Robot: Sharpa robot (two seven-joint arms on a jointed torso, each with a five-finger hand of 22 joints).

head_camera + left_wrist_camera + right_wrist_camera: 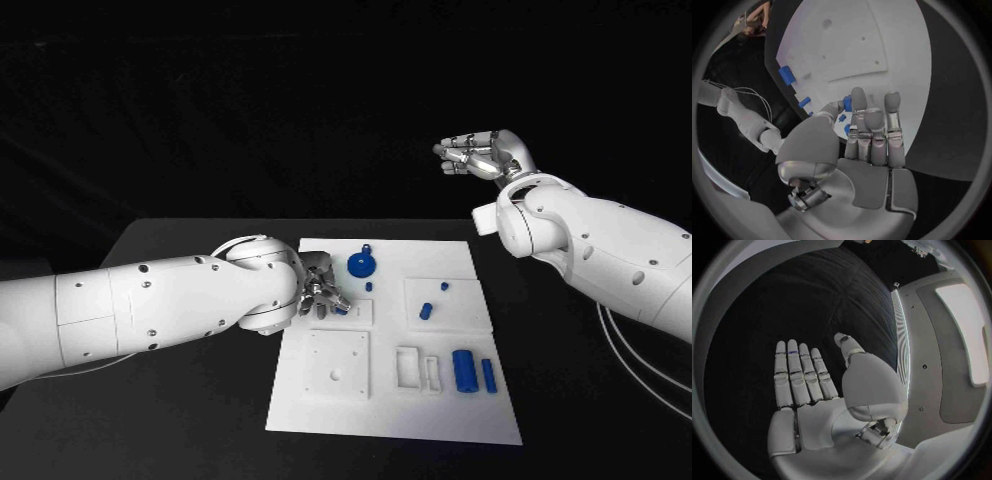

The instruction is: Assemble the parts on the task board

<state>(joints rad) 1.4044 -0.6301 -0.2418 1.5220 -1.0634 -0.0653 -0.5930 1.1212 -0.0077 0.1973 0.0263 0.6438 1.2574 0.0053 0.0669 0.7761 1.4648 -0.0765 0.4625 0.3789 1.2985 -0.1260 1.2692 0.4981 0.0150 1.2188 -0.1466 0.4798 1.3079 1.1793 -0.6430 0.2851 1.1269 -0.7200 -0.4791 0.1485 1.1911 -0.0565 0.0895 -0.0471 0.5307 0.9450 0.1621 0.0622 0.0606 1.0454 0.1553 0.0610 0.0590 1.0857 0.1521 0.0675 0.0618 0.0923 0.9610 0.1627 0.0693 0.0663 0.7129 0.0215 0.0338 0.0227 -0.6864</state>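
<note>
The white task board lies in the middle of the black table. My left hand hovers low over the board's far left part; in the left wrist view this hand pinches a small blue part between thumb and a finger, the other fingers bent. A blue disc-shaped part lies just beyond it. A blue peg lies mid-board. A thick blue cylinder and a slim one lie near the right edge. My right hand is raised high beyond the board, and its palm holds nothing.
A white square plate with holes sits on the board's near left, with white blocks beside it. In the left wrist view the board stretches beyond the fingers, with the thick cylinder at its edge. Black table surrounds the board.
</note>
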